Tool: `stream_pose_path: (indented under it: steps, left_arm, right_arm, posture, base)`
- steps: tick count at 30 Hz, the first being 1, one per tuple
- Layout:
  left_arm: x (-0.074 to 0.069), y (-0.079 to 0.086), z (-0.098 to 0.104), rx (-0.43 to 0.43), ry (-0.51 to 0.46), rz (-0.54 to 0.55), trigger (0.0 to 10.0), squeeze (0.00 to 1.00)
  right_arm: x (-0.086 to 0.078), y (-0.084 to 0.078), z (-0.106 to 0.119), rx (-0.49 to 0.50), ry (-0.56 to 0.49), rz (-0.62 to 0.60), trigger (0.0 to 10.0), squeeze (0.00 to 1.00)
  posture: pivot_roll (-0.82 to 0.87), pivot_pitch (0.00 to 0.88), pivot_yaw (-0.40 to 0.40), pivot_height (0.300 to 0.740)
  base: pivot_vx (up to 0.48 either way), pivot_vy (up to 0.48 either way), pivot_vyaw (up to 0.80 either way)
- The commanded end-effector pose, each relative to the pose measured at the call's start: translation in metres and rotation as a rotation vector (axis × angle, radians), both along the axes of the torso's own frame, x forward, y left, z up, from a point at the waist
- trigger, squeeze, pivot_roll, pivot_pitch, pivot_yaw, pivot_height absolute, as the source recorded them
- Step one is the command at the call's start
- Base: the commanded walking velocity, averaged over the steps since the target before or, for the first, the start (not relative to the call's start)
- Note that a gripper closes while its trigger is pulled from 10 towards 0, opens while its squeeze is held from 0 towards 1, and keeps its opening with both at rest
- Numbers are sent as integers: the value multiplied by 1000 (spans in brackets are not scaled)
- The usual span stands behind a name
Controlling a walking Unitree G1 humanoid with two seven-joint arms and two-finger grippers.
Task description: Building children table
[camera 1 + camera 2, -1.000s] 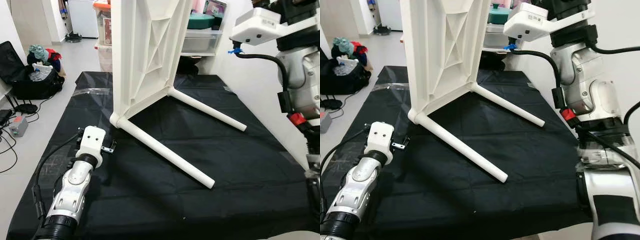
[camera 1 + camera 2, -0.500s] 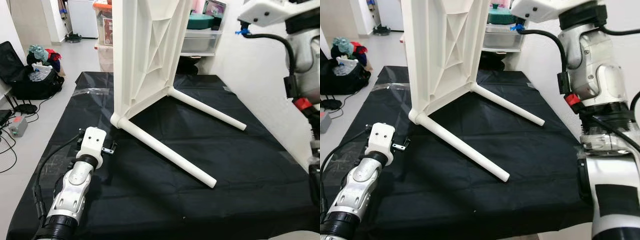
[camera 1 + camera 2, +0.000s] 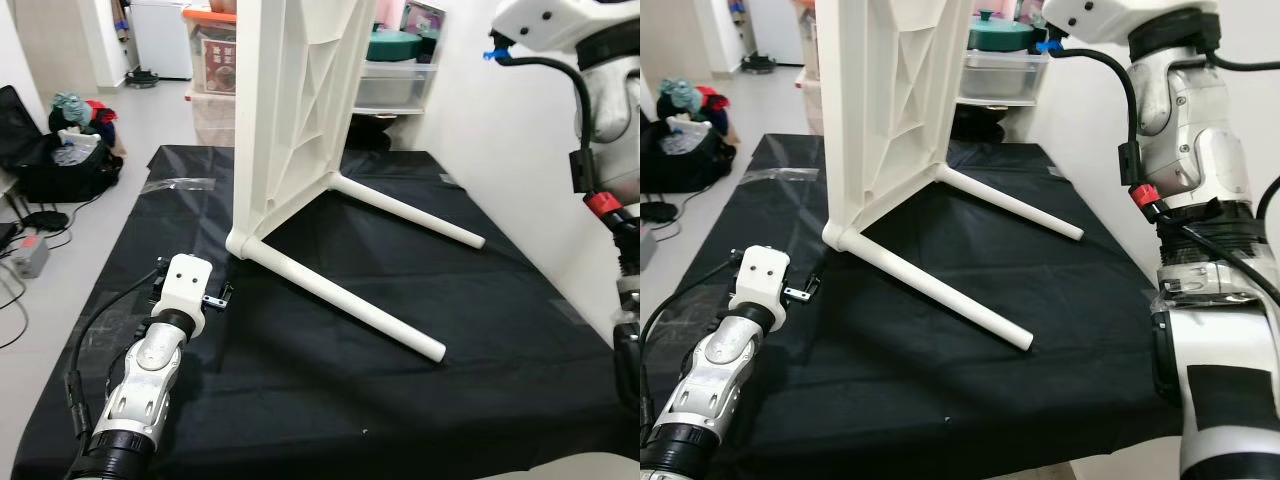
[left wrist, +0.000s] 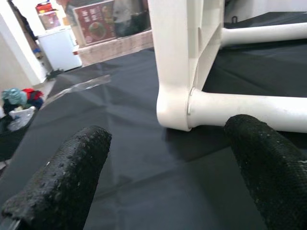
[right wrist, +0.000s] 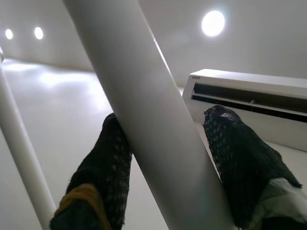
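Black mat [image 3: 520, 330], table [image 3: 290, 110] on edge, leg [image 5: 144, 105] between right end effector [image 5: 168, 158] fingers

A lived-in home room.
An open suitcase [image 3: 62, 150] of clothes sat on the floor, with stacked plastic storage bins [image 3: 398, 82] and a ceiling air conditioner [image 5: 249, 103].

Head pair downward on table [image 3: 300, 120]; wrists close.
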State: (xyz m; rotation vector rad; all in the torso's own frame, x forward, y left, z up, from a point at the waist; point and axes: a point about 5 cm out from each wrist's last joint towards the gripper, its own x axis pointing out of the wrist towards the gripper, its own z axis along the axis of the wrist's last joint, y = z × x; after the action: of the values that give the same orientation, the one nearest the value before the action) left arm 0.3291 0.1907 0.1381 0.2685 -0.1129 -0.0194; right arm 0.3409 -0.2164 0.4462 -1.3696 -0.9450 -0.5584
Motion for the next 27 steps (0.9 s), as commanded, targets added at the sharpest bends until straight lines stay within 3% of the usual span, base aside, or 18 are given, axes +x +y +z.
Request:
stream_pose_path:
  steps: [1, 7, 10, 15, 18, 21, 25, 27]
  left_arm:
    - [0, 2, -1, 17, 3, 3, 10000, 0]
    - [-1, 0, -2, 15, 4, 2, 10000, 0]
    - [-2, 2, -3, 17, 4, 8, 10000, 0]
    - [-2, 3, -3, 20, 4, 11, 10000, 0]
    - [-1, 3, -2, 23, 3, 13, 10000, 0]
    - [-1, 3, -2, 23, 3, 13, 10000, 0]
    - [-1, 4, -3, 26, 3, 16, 10000, 0]
    - [-2, 5, -3, 27, 3, 21, 10000, 0]
  right_arm:
    - [-2, 3, 1, 46, -29, 82, 0, 0]
    - [-6, -1, 7, 53, -88, 77, 0, 0]
    - [-11, -14, 8, 118, -143, 52, 0, 0]
    - [-16, -22, 10, 149, -210, 48, 0, 0]
    - [-27, -25, 19, 193, -338, 124, 0, 0]
    - [-29, -25, 21, 196, -361, 138, 0, 0]
    - [-44, -6, 25, 44, -493, 301, 0, 0]
    - [-44, -11, 27, 78, -503, 298, 0, 0]
  posture:
    - [40, 0, -103, 740]
    - [42, 0, -105, 740]
    - [56, 0, -111, 740]
    - [56, 0, -111, 740]
    - [62, 0, -114, 740]
    - [62, 0, -114, 740]
    - [72, 0, -122, 740]
    - [72, 0, -122, 740]
  base:
    - [0, 0, 0]
    - [0, 0, 0]
    - [0, 0, 0]
    - [0, 0, 0]
    - [0, 0, 0]
    - [0, 0, 0]
    - [0, 0, 0]
    - [0, 0, 0]
